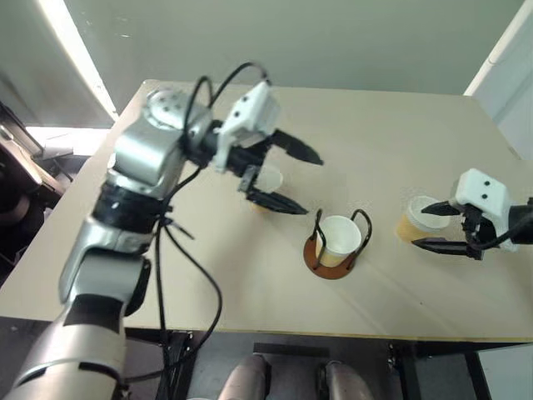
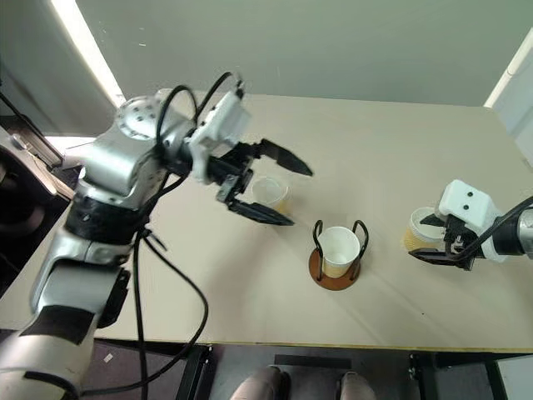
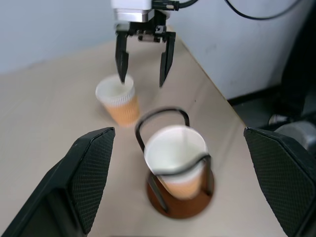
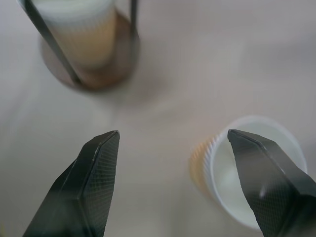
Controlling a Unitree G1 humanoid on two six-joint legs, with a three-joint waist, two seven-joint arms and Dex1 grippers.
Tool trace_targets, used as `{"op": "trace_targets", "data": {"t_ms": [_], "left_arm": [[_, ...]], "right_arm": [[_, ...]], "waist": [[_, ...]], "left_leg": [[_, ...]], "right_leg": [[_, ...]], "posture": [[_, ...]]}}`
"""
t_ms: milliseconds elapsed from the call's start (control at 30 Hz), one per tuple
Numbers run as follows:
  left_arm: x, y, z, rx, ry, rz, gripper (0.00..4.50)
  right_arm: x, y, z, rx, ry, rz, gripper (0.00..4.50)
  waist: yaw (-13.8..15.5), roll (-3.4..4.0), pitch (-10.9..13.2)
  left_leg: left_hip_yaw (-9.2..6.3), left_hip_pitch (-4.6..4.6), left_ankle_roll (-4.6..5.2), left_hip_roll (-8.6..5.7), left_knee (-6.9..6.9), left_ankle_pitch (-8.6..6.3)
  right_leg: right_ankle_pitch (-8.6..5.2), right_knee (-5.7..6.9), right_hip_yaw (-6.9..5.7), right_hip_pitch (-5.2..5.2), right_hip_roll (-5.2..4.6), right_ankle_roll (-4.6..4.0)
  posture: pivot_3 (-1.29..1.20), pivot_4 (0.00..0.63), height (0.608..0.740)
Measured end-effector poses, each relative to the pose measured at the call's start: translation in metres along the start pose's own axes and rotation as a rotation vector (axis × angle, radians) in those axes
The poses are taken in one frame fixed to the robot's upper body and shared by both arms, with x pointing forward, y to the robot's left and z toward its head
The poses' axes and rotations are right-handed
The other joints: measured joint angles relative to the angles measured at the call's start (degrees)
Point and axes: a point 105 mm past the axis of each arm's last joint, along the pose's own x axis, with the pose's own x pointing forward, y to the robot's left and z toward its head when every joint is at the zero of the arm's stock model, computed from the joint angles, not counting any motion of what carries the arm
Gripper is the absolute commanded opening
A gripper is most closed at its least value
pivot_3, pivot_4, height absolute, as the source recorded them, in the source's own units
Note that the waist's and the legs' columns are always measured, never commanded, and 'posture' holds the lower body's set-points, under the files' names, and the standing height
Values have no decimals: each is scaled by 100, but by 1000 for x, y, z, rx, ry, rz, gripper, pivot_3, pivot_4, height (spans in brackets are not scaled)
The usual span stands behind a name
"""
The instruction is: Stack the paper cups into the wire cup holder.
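Head views: on the table (image 1: 250, 292), one paper cup (image 1: 339, 239) stands inside the wire holder (image 1: 335, 262). The left gripper (image 1: 293, 178) hangs above a second cup (image 2: 271, 191), jaws wide apart, holding nothing. The right gripper (image 1: 440, 227) has its jaws spread at the third cup (image 1: 416, 219).

Left wrist view: holder and cup sit between the open fingers (image 3: 86, 173).

Right wrist view: one finger (image 4: 269, 177) overlaps the third cup's rim; the holder stands well apart.

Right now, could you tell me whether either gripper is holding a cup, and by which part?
Nothing is held. The left gripper is open in the air, and the right gripper is open around a loose paper cup on the table.
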Motion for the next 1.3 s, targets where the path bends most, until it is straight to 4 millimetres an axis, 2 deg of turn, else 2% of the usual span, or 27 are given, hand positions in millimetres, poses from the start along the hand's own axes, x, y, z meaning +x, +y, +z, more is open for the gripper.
{"op": "trace_targets", "data": {"t_ms": [133, 233, 400, 533, 633, 900, 933, 1167, 1267, 1300], "left_arm": [[-21, -11, -22, -100, 34, 118, 4472], [-32, -14, -25, -128, 46, 196, 4472], [-31, -18, -21, -125, 42, 232, 4472], [-30, -18, -20, -129, 37, 242, 4472], [-30, -18, -19, -125, 34, 247, 4500], [-30, -22, -23, -123, 48, 234, 4500], [-30, -22, -24, -120, 54, 227, 4500], [-30, -24, -26, -105, 74, 212, 4500], [-32, -25, -27, -105, 84, 211, 4500], [-33, -26, -29, -108, 91, 210, 4500]], "right_arm": [[0, -23, -1, -68, 46, -50, 3626], [6, -31, -9, -90, 90, -47, 3626], [15, -29, -25, -103, 153, 21, 3626], [16, -31, -21, -130, 160, 39, 3626], [20, -29, -23, -150, 175, 58, 2983], [28, -25, -22, -168, 162, 88, 156], [28, -26, -23, -174, 167, 87, 26], [25, -27, -16, -192, 160, 98, 26], [15, -32, 2, -199, 112, 91, 26], [7, -34, 17, -206, 75, 84, 26]], "waist": [[2, -2, 1], [12, -3, 1], [16, -3, 1], [-11, -2, 1], [-12, -3, 1], [-15, -3, 1], [-15, -3, 1], [-19, -2, 1], [-21, 0, 2], [-26, 2, 3]], "left_leg": [[-3, 1, 2, 1, 6, 0], [-4, 1, 4, 0, 9, 0], [-3, 2, 4, 0, 7, 0], [-1, 7, 4, 2, 4, -1], [-1, 6, 3, 0, 5, -1], [-1, 7, 3, 0, 3, -1], [-2, 7, 3, 0, 4, -1], [-1, 7, 2, 1, 1, -1], [-1, 6, 2, 1, -2, -1], [-1, 6, 2, 0, -2, -1]], "right_leg": [[0, 0, -1, 2, 2, 0], [0, 0, -2, 3, 1, 0], [0, 2, -1, 3, 0, 0], [-1, 5, -1, 3, 1, -2], [0, 4, 0, 5, 0, -2], [0, 3, 0, 5, 0, -2], [0, 2, 0, 6, 0, -2], [-1, 3, 1, 5, 0, -2], [-1, 2, 1, 3, 0, -2], [-1, 2, 1, 1, 0, -3]], "posture": [[0, 150, 740], [0, 150, 740], [0, 150, 740], [0, 150, 740], [0, 150, 740], [0, 150, 740], [0, 150, 740], [0, 150, 740], [0, 150, 740], [0, 150, 740]]}}
